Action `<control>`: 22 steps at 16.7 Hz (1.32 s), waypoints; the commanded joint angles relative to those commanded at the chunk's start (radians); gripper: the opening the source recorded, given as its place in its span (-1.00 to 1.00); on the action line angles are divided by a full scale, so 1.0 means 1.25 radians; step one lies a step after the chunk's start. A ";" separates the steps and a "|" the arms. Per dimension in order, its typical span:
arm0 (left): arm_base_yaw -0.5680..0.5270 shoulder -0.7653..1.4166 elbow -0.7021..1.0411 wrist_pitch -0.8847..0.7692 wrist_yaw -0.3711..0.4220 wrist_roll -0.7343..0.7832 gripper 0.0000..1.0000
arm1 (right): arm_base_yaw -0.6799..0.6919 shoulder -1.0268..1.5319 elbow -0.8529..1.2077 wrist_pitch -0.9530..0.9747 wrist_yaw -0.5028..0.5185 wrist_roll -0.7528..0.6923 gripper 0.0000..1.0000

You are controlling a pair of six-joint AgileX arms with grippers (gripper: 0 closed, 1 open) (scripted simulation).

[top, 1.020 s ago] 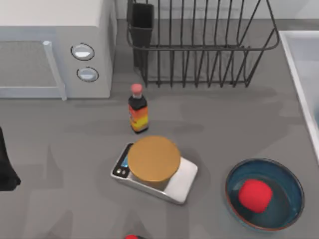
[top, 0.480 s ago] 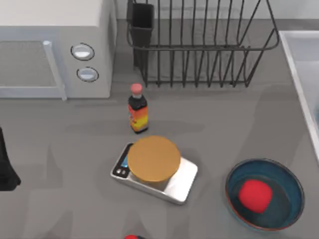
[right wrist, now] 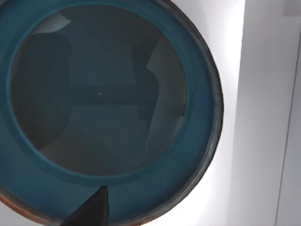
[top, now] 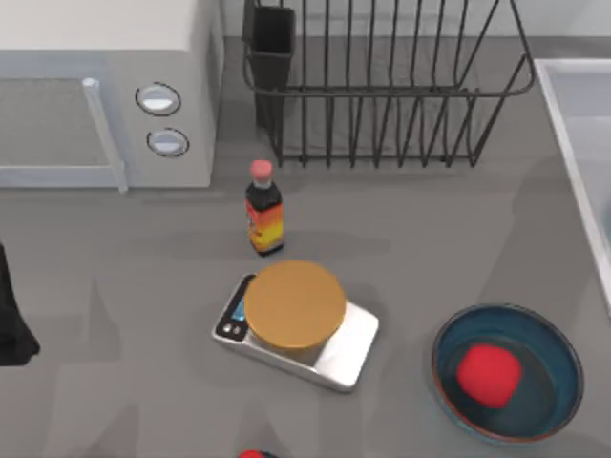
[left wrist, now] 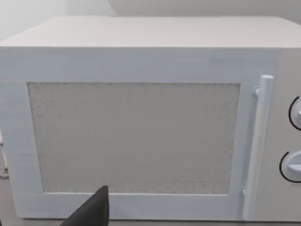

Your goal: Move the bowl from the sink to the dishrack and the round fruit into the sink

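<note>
from above, the round fruit sits in a second blue bowl beside the sink; the right wrist view looks down into the bowl inside the sink, so i judge grasping comes next, though i cannot tell the right gripper's opening.

Count: 2 dark-blue bowls — one on the table, one in the sink. 1 red round fruit. 1 sink. 1 black wire dishrack with 1 cutlery cup. 1 microwave with 2 knobs. 1 red-capped sauce bottle. 1 kitchen scale.
</note>
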 joint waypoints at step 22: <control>0.000 0.000 0.000 0.000 0.000 0.000 1.00 | 0.001 0.111 -0.102 0.214 0.002 0.006 -0.21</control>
